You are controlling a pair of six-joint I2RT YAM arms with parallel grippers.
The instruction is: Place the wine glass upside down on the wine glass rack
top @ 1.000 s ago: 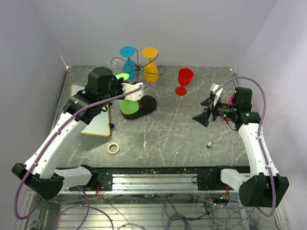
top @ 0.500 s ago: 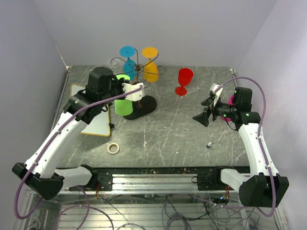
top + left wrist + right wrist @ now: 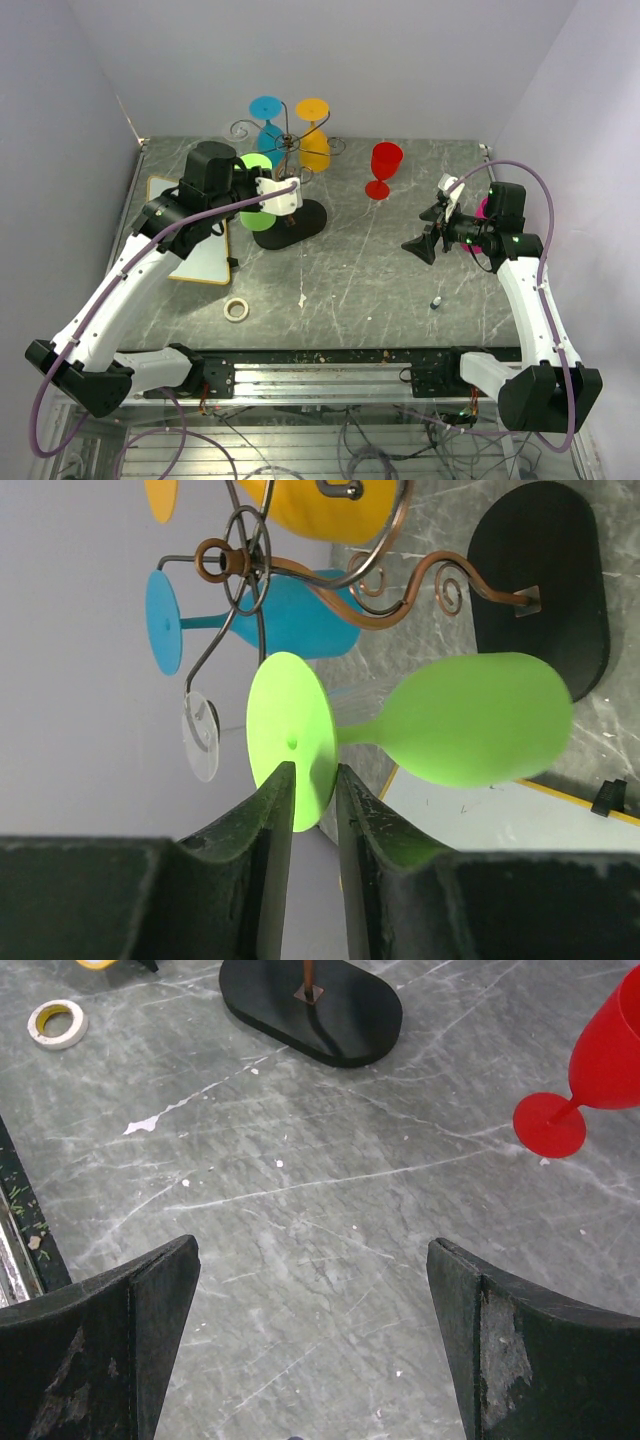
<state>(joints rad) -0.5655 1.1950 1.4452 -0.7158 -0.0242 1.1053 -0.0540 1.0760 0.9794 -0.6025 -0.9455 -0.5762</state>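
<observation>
From above, the green wine glass (image 3: 252,215) hangs bowl-down at the rack (image 3: 305,218), right by the left pincer (image 3: 278,192). Left wrist: jaws narrowly parted, foot (image 3: 290,730) between them, stem crosswise. Right wrist: right pincer (image 3: 312,1250) gapes empty, well away.

Overhead view looks down wide from the near side — wrist views sit close, low; all three share the wine glass rack (image 3: 305,216)

wine glass (image 3: 470,720) green | glasses: blue (image 3: 300,615), orange (image 3: 320,505), red (image 3: 386,160) | rack (image 3: 232,558) bronze, base (image 3: 545,580) black | table (image 3: 330,1210) grey-veined
</observation>
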